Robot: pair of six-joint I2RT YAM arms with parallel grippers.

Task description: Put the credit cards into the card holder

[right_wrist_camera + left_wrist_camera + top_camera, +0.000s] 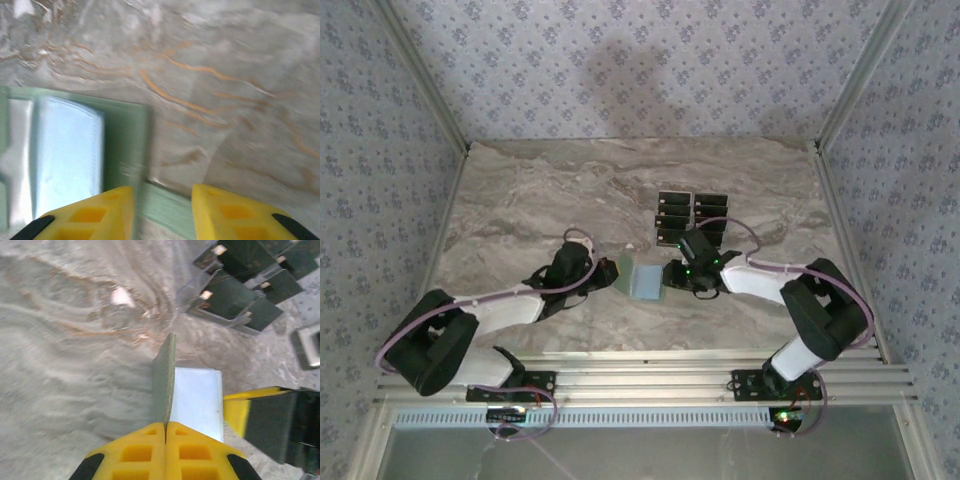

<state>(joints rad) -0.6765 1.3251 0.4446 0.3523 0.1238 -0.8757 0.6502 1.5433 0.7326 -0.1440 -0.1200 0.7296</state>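
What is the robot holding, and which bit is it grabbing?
The left gripper is pinching the card holder by the near edge of its raised green panel. The right gripper is open and grips nothing.

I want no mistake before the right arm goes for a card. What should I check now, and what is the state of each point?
1. Left fingers shut on holder flap: ok.
2. Holder open, inside showing: ok.
3. Right fingers open: ok.
4. Right fingers free of any card: ok.
5. Right fingers clear of holder: cannot tell; its green edge lies between them.
6. Cards uncovered beyond holder: ok.
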